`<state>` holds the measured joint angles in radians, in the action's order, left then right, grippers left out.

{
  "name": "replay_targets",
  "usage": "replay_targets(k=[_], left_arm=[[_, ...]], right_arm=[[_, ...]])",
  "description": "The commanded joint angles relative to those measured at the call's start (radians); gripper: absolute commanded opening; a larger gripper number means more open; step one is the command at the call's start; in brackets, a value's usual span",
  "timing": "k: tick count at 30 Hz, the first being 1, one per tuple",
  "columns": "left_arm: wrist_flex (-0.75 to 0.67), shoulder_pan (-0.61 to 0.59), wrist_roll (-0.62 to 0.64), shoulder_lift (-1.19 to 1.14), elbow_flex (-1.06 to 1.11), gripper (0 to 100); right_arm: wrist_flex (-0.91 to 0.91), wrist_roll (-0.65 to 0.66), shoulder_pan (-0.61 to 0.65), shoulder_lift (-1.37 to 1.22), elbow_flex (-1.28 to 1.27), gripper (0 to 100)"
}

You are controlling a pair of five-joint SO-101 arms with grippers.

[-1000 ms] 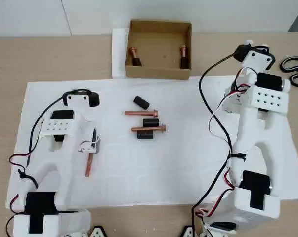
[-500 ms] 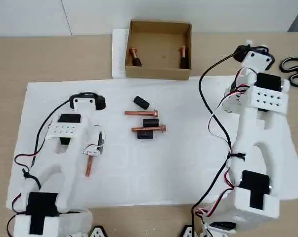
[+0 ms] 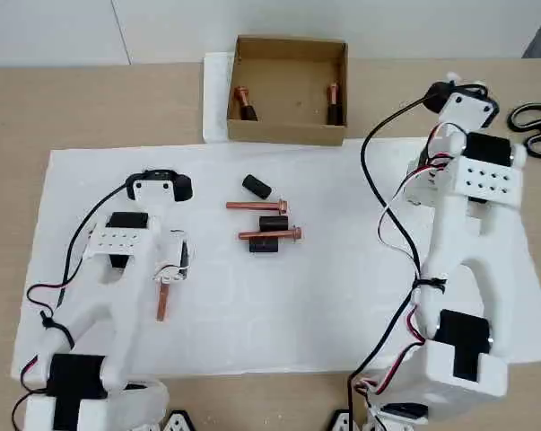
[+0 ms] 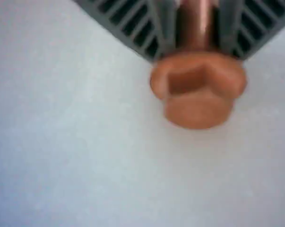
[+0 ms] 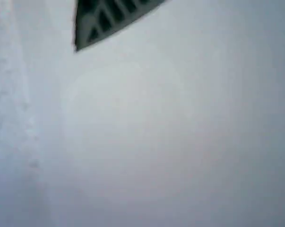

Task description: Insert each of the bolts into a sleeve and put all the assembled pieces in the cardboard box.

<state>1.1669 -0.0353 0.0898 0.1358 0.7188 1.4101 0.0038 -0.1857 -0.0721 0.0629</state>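
My left gripper [image 3: 169, 269] is shut on a copper bolt [image 3: 162, 302] over the left part of the white paper; the bolt's head [image 4: 198, 90] points down at the sheet in the left wrist view. Two more copper bolts [image 3: 256, 206] [image 3: 270, 234] lie at the paper's middle, among black sleeves [image 3: 257, 187] [image 3: 272, 222] [image 3: 264, 245]. The cardboard box [image 3: 291, 133] at the back holds two assembled pieces [image 3: 243, 103] [image 3: 334, 102]. My right gripper [image 3: 421, 184] hangs over bare paper at the right, tucked under its arm.
A white paper sheet [image 3: 342, 305] covers most of the wooden table. Black scissors [image 3: 536, 126] lie at the far right edge. Cables trail from both arms.
My left arm's wrist has shifted slightly right and toward the table's front, with the bolt still held. The right arm and the loose parts have not moved.
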Motion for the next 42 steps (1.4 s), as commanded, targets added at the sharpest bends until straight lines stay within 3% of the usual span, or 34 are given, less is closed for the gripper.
replay_targets(k=[1,5,10,16,22,33,42], left_arm=[[0.066,0.0,0.002,0.017,-0.094,1],[0.183,-0.009,0.002,0.017,-0.248,1],[0.259,-0.032,0.008,0.018,-0.403,1],[0.279,-0.212,0.015,0.018,-0.45,1],[0.281,-0.353,0.015,0.018,-0.444,1],[0.259,-0.321,0.051,0.018,-0.443,1],[0.252,-0.319,0.055,0.018,-0.441,1]], right_arm=[[-0.005,0.009,0.01,0.059,0.006,22.7],[-0.005,0.028,0.054,0.062,0.008,22.9],[0.111,0.187,0.197,0.119,0.075,22.9],[0.111,0.282,0.369,0.119,0.169,22.7],[-0.038,0.288,0.487,-0.053,0.284,22.6],[-0.065,0.293,0.57,-0.498,0.66,22.6],[-0.074,0.285,0.641,-0.687,0.792,22.5]])
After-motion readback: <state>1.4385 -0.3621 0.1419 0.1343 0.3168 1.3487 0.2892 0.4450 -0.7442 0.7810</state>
